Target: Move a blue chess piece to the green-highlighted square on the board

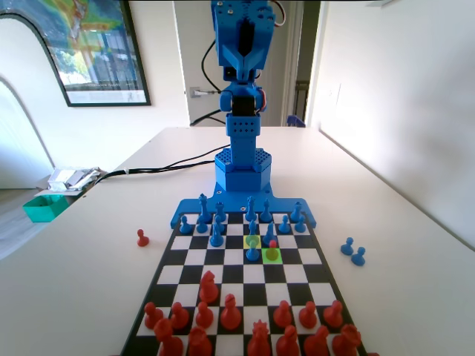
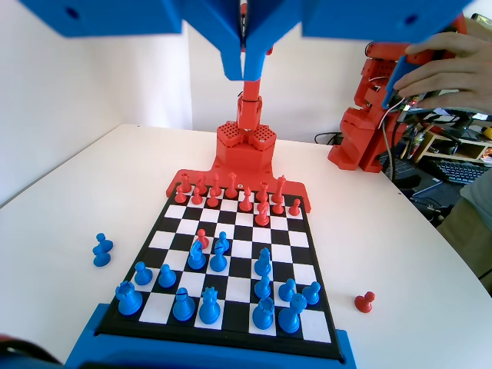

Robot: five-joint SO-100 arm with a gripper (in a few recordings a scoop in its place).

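Observation:
The board [image 1: 169, 274] [image 2: 319, 277] has blue pieces at the arm's end and red pieces at the other end. The green-highlighted square [image 1: 272, 255] lies in the middle rows, with a yellow square [image 1: 252, 241] diagonally behind it. A red pawn [image 1: 272, 244] [image 2: 202, 237] stands at the green square. The blue chess piece [image 1: 253, 252] [image 2: 221, 247], a small pawn, stands just left of it in the fixed view, at the yellow square's near edge. My gripper [image 1: 243, 68] [image 2: 244, 54] hangs high above the arm's base, far from the pieces. Its jaws are shut together with nothing between them.
Two blue pawns [image 1: 352, 251] [image 2: 101, 250] lie off the board on the table, right in the fixed view. One red pawn [image 1: 142, 237] [image 2: 364, 301] lies off the other side. A teal tray [image 1: 44, 208] sits beyond the table's left edge, and cables [image 1: 163, 167] run to the base.

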